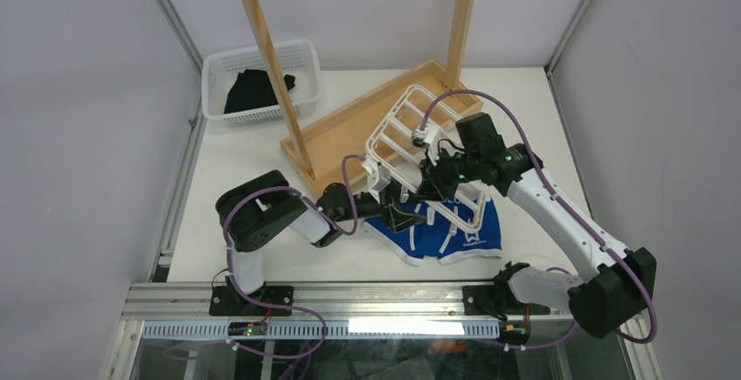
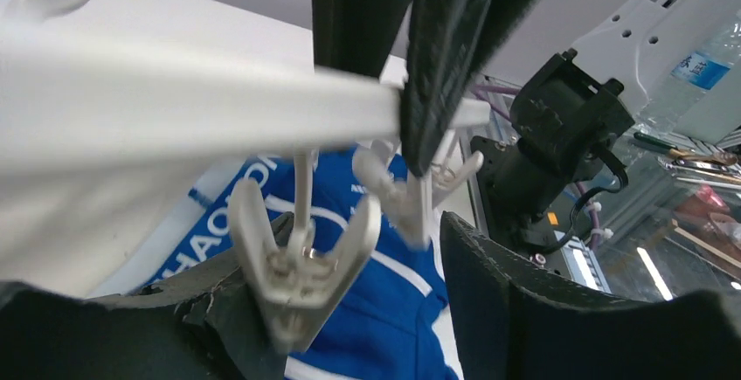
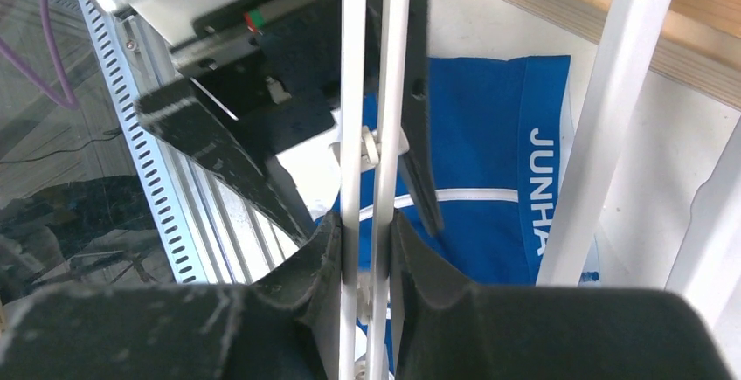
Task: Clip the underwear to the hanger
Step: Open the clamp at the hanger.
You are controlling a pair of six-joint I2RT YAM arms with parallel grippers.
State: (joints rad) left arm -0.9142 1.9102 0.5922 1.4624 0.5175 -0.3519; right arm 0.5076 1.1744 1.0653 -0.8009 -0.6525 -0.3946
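The blue underwear (image 1: 454,238) lies flat on the table, its lettered waistband (image 3: 542,179) in the right wrist view. The white hanger (image 1: 398,127) is held tilted above it. My right gripper (image 1: 434,179) is shut on two thin hanger bars (image 3: 367,240), one finger pressing each side. My left gripper (image 1: 406,216) reaches in from the left under the frame, open. In its wrist view a small white clip (image 2: 301,279) dangles between its fingers (image 2: 524,310), resting against the left one and apart from the right one, with the underwear (image 2: 393,310) below.
A tall wooden rack (image 1: 271,57) stands on a wooden base tray (image 1: 349,127) just behind the hanger. A white basket (image 1: 301,57) with a black garment (image 1: 253,92) sits at the back left. An aluminium rail (image 1: 349,297) runs along the near edge.
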